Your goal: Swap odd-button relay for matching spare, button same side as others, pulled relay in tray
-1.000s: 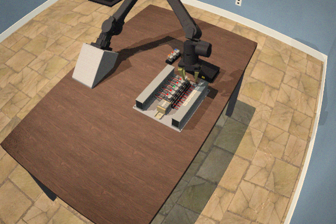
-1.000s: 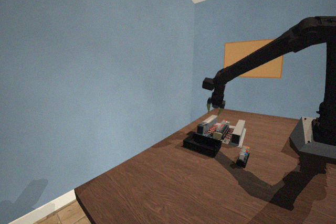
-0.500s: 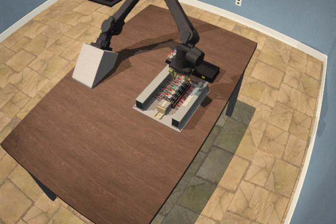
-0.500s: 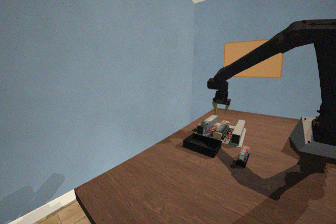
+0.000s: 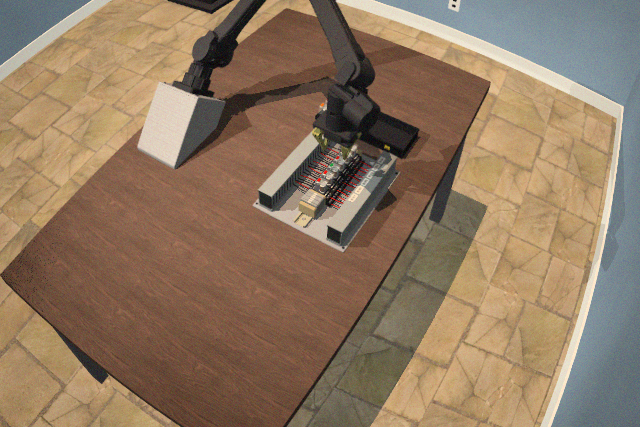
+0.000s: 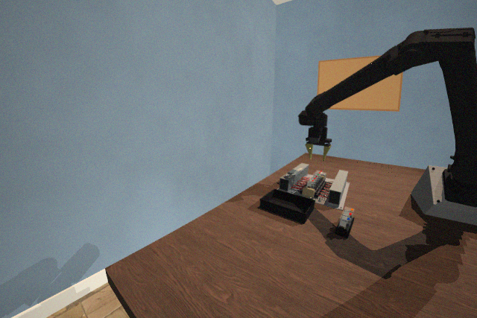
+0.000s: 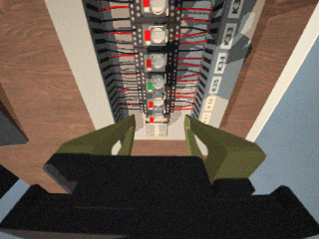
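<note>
My gripper (image 5: 334, 152) (image 6: 317, 159) (image 7: 159, 119) is open and empty, pointing down above the relay row. In the wrist view, the relay with the green button (image 7: 150, 87) sits in the row between relays with red buttons, such as the relay (image 7: 159, 62) just above it in the picture. All these buttons are on the left there. The spare holder (image 6: 342, 230) stands on the table with spares bearing orange, red and blue buttons; the red-button spare (image 6: 348, 215) is in the middle. The arm mostly hides the holder in the top view. The black tray (image 5: 408, 145) (image 6: 282, 212) shows no relay.
Grey wiring ducts (image 5: 289, 169) (image 6: 338, 185) flank the row on both sides, with red and black wires between. A beige end block (image 5: 311, 203) sits on the rail. The tray stands beyond one end of the panel, near the table edge.
</note>
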